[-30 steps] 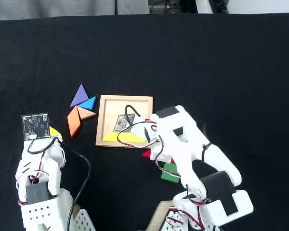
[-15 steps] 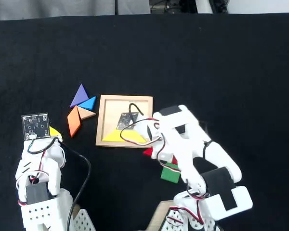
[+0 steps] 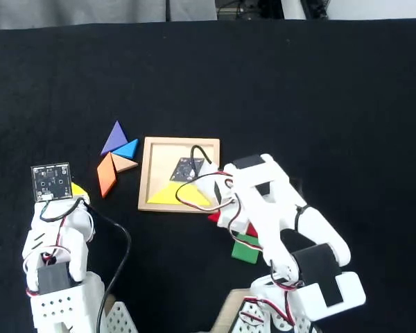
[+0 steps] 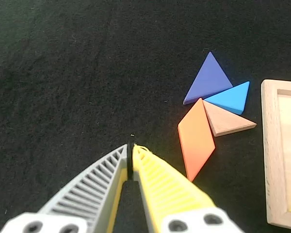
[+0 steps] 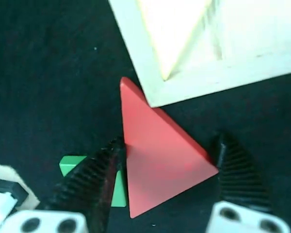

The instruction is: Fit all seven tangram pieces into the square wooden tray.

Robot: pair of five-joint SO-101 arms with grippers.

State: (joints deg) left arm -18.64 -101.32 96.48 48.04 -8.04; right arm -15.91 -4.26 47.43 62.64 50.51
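The square wooden tray (image 3: 180, 141) sits mid-bench on the black bench (image 3: 333, 104), with a yellow triangle (image 3: 170, 196) lying inside against its near rim. The right gripper (image 5: 169, 145) hangs low just off the tray's near right corner with its jaws spread wide. They straddle the red triangle (image 5: 155, 153), which lies flat on the bench – one finger right at its long edge, the other beside a corner, and it is not clear that either presses on it. One side of that red triangle touches the outside of the tray's corner. A green piece (image 3: 246, 251) lies nearer still, partly under the arm. Left of the tray four pieces cluster together: a purple triangle (image 4: 209, 78) farthest, a blue triangle (image 4: 230, 97) and a wood-coloured triangle (image 4: 225, 121) beside it, and an orange parallelogram (image 4: 196, 138) nearest. The left gripper (image 4: 131, 148) sits near and left of that cluster, its fingers closed together on nothing.
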